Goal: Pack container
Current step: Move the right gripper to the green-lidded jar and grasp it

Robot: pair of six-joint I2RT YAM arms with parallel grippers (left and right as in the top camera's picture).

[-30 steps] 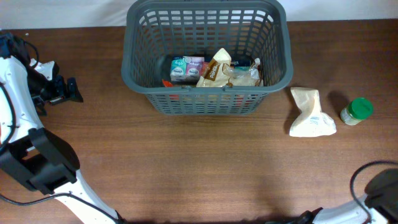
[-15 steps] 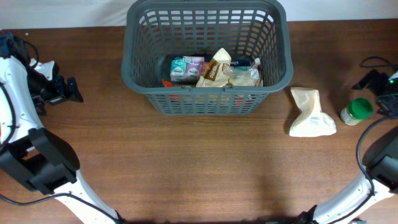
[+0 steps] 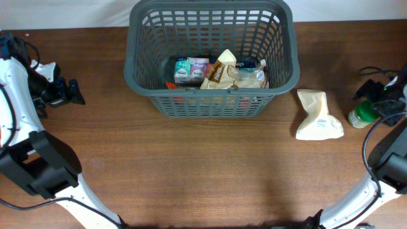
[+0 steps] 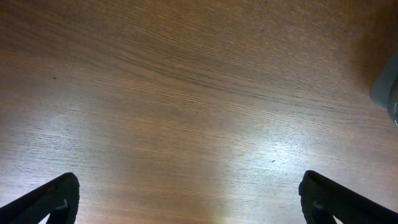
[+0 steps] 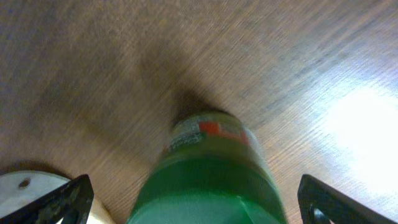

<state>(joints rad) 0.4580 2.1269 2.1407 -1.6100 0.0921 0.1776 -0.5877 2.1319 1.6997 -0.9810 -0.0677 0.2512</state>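
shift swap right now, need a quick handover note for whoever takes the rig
Left gripper open over the table, well left of the basket, holding nothing.
Right gripper open over the green-lidded jar, not gripping it.
Done: several packets lie in the basket.
Left: jar and white pouch sit on the table, right of the basket.

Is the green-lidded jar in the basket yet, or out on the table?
Out. The jar sits on the table, right of the basket and beside the white pouch.
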